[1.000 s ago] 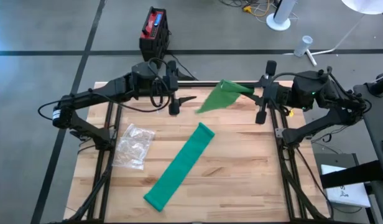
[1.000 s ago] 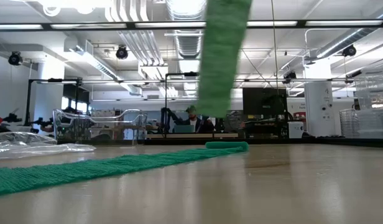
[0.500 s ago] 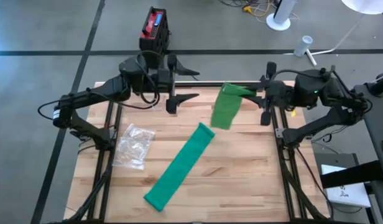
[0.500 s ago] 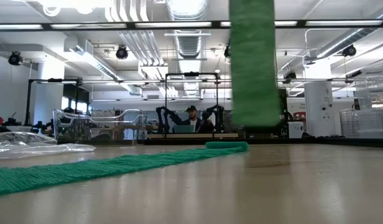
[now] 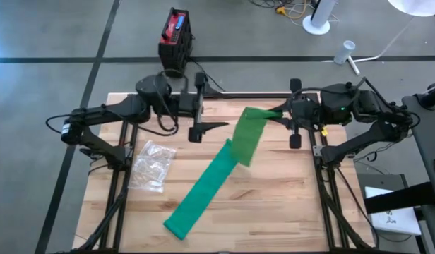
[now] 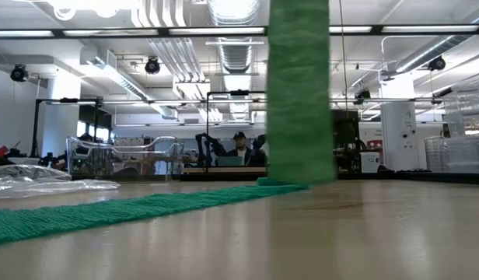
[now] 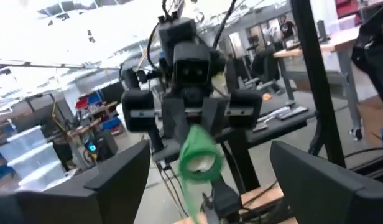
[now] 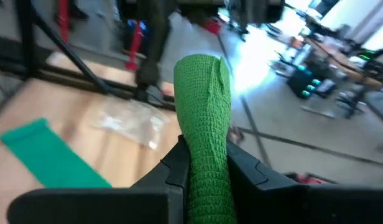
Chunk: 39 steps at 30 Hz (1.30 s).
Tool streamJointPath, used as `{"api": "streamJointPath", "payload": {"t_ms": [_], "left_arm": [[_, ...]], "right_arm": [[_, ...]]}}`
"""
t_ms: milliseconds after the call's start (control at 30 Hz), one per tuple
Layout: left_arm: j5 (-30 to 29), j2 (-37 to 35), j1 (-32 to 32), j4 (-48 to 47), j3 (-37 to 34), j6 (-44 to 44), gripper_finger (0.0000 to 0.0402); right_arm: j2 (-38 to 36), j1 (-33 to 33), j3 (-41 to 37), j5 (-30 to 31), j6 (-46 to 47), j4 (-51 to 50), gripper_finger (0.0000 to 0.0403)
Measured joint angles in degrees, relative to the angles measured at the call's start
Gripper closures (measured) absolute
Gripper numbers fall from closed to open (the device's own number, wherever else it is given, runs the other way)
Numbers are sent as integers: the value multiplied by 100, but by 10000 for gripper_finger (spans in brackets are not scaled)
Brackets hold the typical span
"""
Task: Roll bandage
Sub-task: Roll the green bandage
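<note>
Bandage (image 5: 203, 187): green strip, lifted wholly off the wood; a separate teal strip is lying flat diagonally across the bench (image 5: 274, 212). Green strip's upper end is seen pinched in the right gripper (image 5: 282, 113), closed on it at the far side of the bench; a short curled length is held upright between its fingers in the right wrist view (image 8: 204, 124), the rest hanging free above the board in the low view (image 6: 300, 93).

Left gripper (image 5: 210, 106) is held wide, empty, facing the right one across a gap, apart from the cloth.

Clear plastic wrapper (image 5: 152, 164) lies beside the left arm, well apart from the strip.

Judgement: roll is barely started. For a neat roll, the hanging strip is best kept taut and square to the held end, so the edges stack evenly. The loose tail should be supported by the open gripper close under the pinch, not far down. Slack or twist is likely to give a coned, loose roll.
</note>
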Motion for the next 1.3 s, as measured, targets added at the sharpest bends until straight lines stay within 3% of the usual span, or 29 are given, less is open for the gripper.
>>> {"api": "streamJointPath", "payload": {"t_ms": [433, 1000, 1300], "left_arm": [[-3, 560, -55, 568, -11, 46, 107], [-8, 901, -81, 546, -11, -112, 135], [-32, 898, 5, 531, -11, -1288, 167]], "right_arm": [[101, -11, -3, -99, 344, -63, 350], [217, -229, -53, -83, 33, -160, 350], [302, -249, -56, 228, -486, -82, 350]]}}
